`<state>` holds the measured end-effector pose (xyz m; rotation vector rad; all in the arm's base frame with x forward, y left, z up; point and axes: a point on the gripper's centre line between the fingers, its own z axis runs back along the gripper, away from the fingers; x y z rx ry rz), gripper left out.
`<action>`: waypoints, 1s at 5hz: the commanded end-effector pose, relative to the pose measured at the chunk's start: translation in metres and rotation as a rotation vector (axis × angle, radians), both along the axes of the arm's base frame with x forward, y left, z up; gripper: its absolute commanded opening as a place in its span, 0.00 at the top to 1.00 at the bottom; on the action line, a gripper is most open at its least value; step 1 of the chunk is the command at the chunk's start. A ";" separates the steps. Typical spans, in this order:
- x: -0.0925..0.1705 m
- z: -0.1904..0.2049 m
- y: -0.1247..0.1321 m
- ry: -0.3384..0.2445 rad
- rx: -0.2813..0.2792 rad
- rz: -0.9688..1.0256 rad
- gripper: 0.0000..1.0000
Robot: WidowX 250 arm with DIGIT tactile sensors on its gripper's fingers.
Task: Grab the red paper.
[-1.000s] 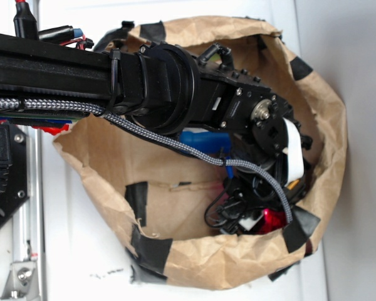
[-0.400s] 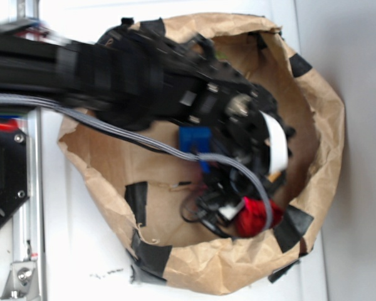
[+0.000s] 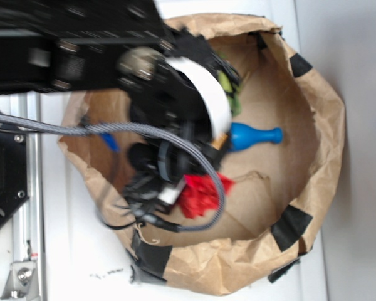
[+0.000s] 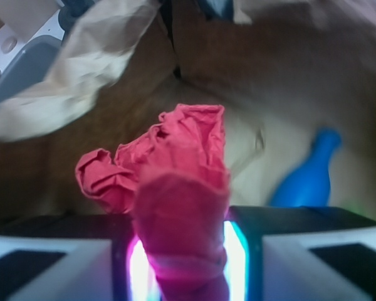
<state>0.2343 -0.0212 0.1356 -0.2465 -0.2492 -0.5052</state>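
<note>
Paper [image 4: 175, 182], red and crumpled, sits pinched between the jaws of the gripper [image 4: 183, 263], above the bag [image 3: 319, 125] floor. Likely light, soft and crushable, so a grip across its bulk should suit.

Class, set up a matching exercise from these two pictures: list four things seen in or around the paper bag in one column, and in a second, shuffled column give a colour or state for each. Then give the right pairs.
Things:
1. red paper
2. blue bowling pin
3. plush toy
4. brown paper bag

States:
A. lying on its side on the bag floor
B. green-yellow, partly hidden behind the arm
C. crumpled, pinched in the gripper
D. patched with black tape along the rim

Pairs: 1-C, 2-A, 3-B, 4-D
</note>
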 end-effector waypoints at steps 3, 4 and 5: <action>0.010 0.049 -0.017 0.146 0.148 0.418 1.00; 0.029 0.046 -0.015 0.172 0.198 0.431 1.00; 0.040 0.045 -0.009 0.163 0.226 0.447 1.00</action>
